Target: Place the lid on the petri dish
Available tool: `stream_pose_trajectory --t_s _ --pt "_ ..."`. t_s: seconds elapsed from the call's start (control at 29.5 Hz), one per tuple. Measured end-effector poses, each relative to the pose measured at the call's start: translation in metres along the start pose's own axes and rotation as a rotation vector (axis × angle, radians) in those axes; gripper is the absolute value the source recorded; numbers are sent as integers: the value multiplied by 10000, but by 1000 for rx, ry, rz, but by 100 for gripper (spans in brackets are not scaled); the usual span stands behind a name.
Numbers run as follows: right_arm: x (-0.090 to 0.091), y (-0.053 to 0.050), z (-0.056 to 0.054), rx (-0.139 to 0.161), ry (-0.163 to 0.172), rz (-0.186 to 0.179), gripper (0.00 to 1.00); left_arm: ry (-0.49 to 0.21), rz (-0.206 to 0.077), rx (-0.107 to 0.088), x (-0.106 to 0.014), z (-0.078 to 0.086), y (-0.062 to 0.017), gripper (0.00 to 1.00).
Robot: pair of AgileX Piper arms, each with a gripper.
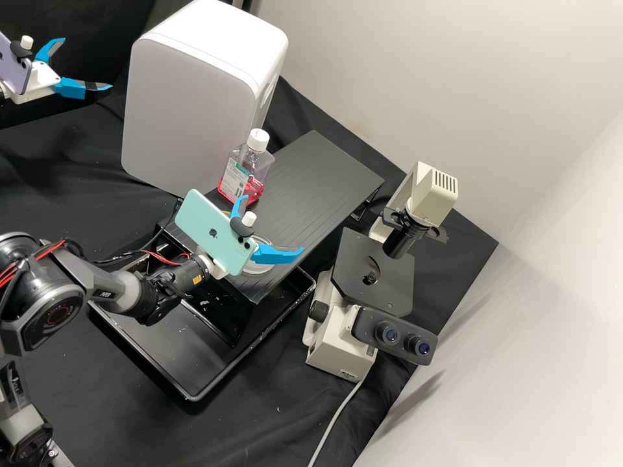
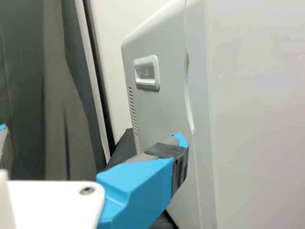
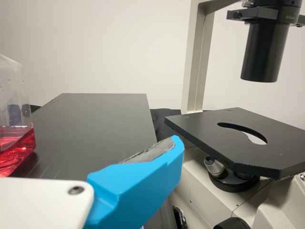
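Note:
A pale round petri dish (image 1: 258, 264) lies on the near end of the black ribbed platform (image 1: 318, 181), mostly hidden under my right gripper (image 1: 262, 231). I cannot tell a lid apart from the dish. That gripper hovers just over the dish, open, its blue fingers spread wide with nothing between them. One of its fingers (image 3: 143, 176) juts out over the platform (image 3: 90, 129). My left gripper (image 1: 83, 65) hangs open and empty at the far left, beside the white box (image 2: 219, 119).
A flask of red liquid (image 1: 244, 167) stands on the platform next to the dish, in front of the large white box (image 1: 201, 91). A microscope (image 1: 383, 279) sits to the right, its stage (image 3: 238, 138) close by. A black tray (image 1: 195, 363) lies below the platform.

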Motion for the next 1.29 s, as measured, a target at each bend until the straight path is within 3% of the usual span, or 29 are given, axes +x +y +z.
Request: stream_pose_trajectory --t_s 0.58,0.71,0.81,0.91,0.98,1.05,1.15,1.29 --pt "0 0 0 0 0 0 100 -4 -1 0 0 12 -2 100" --pt "0 0 0 0 0 0 100 -42 8 -6 23 138 15 100" --pt "0 0 0 0 0 0 100 -107 16 -8 41 334 32 100" --pt "0 0 0 0 0 0 100 -190 31 20 26 481 15 100" --pt "0 0 0 0 0 0 100 -225 55 21 14 541 -18 100" --pt "0 0 0 0 0 0 100 -250 68 -1 -11 581 -80 100" --pt "0 0 0 0 0 0 100 -273 64 -34 -62 644 -194 100" --pt "0 0 0 0 0 0 100 -325 -7 -33 -165 791 -383 100"
